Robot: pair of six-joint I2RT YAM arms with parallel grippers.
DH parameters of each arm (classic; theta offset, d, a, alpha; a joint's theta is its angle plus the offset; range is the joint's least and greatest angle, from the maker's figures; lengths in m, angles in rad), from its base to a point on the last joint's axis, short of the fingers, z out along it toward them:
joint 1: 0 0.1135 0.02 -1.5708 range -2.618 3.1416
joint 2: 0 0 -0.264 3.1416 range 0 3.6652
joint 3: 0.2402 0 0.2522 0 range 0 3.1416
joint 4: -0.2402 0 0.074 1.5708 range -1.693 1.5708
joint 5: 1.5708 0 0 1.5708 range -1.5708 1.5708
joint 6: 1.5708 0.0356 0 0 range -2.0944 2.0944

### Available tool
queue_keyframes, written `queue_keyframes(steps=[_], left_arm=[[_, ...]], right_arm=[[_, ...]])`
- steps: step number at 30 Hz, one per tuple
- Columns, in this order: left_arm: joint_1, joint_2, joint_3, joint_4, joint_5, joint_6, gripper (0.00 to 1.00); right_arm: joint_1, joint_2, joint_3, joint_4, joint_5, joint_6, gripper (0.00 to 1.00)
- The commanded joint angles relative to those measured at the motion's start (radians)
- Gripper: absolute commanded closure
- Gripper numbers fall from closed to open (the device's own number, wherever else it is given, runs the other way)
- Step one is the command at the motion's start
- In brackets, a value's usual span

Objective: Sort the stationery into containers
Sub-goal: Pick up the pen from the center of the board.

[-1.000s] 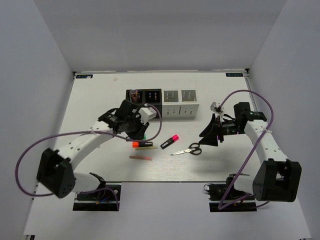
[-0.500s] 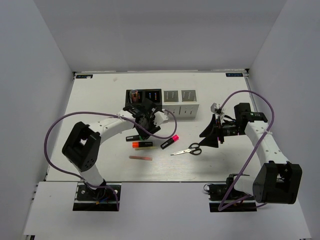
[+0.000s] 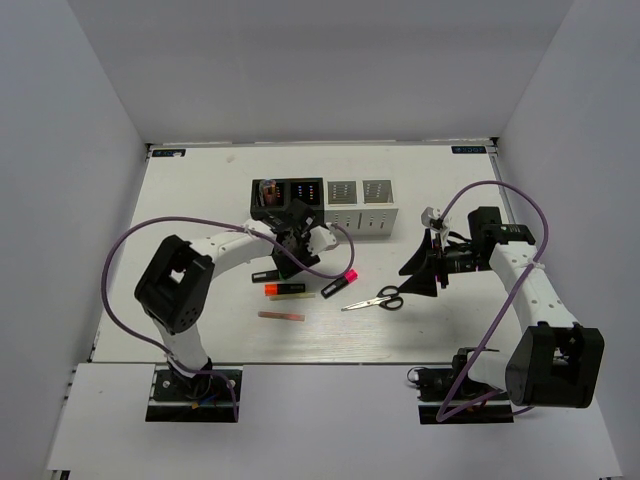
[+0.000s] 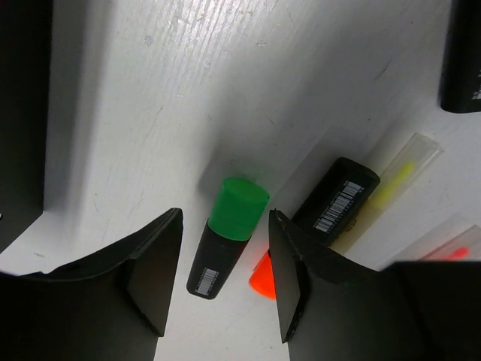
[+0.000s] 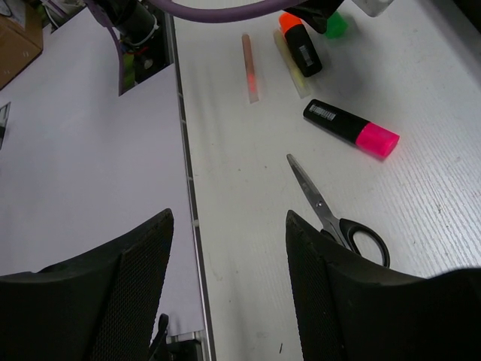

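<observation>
Left wrist view shows the left end effector (image 4: 224, 219) open, empty, straddling a green-capped black highlighter (image 4: 218, 259) lying flat on the white surface (image 4: 188, 90); the right end effector (image 5: 227, 218) also hangs open, empty.

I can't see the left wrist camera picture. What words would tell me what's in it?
The left gripper hangs open over a black highlighter with a green cap, which lies on the white table between its two dark fingers. Just to the right lie an orange-tipped highlighter and a clear yellow stick.
</observation>
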Motion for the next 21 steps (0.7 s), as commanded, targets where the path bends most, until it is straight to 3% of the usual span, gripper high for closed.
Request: queue_keyframes(steps=[1, 21], left_arm=[[0.009, -0.006, 0.027, 0.015, 0.003, 0.021, 0.4], [0.076, 0.08, 0.027, 0.006, 0.092, 0.003, 0.37]], right_arm=[[0.0, -0.006, 0.014, -0.03, -0.033, -0.028, 0.36], [0.0, -0.005, 0.028, -0.07, -0.037, -0.074, 0.36]])
